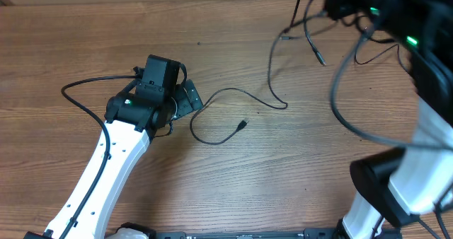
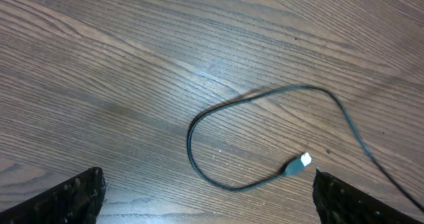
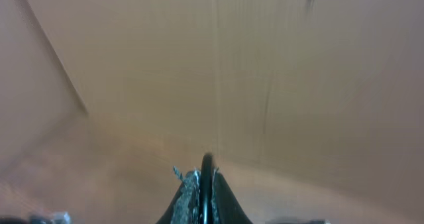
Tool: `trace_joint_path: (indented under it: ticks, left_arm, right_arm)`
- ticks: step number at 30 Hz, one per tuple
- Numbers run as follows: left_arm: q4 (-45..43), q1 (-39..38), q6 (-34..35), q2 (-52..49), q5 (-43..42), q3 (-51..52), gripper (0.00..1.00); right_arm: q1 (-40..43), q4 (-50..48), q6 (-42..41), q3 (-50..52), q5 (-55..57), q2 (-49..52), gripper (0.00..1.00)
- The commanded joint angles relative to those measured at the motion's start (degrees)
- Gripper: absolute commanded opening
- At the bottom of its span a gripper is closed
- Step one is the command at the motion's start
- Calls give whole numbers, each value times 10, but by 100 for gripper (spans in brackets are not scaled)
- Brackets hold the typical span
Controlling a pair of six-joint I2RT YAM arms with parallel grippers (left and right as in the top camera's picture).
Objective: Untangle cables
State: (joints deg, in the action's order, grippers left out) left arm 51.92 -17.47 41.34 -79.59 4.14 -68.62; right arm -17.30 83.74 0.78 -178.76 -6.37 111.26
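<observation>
Separating step, I judge: my right hand (image 3: 207, 184) at 1 o'clock pinches raised cables (image 1: 270, 73); one loop (image 2: 190, 141) lies mid-counter under my spread left hand (image 1: 187, 100). Next, that hand must descend and pinch it.

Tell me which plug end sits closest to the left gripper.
The plug ending the cable looped flat on the table, just right of the left gripper. The other two plugs are much farther off, toward the far right.

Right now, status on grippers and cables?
Left gripper open, hovering over slack loop with plug. Right gripper shut on cables, raised. Nothing blocking.
</observation>
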Motion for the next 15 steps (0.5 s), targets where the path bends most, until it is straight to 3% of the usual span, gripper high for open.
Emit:
trace_joint_path:
  ticks: [1, 9, 15]
  left_arm:
    - [-1, 2, -13, 9, 9, -7, 100]
    - [-1, 2, -13, 9, 9, -7, 100]
    - [-1, 2, -13, 9, 9, -7, 100]
  right_arm:
    - [-1, -31, -10, -10, 7, -23, 4]
    - [-2, -16, -10, -9, 3, -36, 4]
    - [-1, 133, -3, -2, 14, -28, 4]
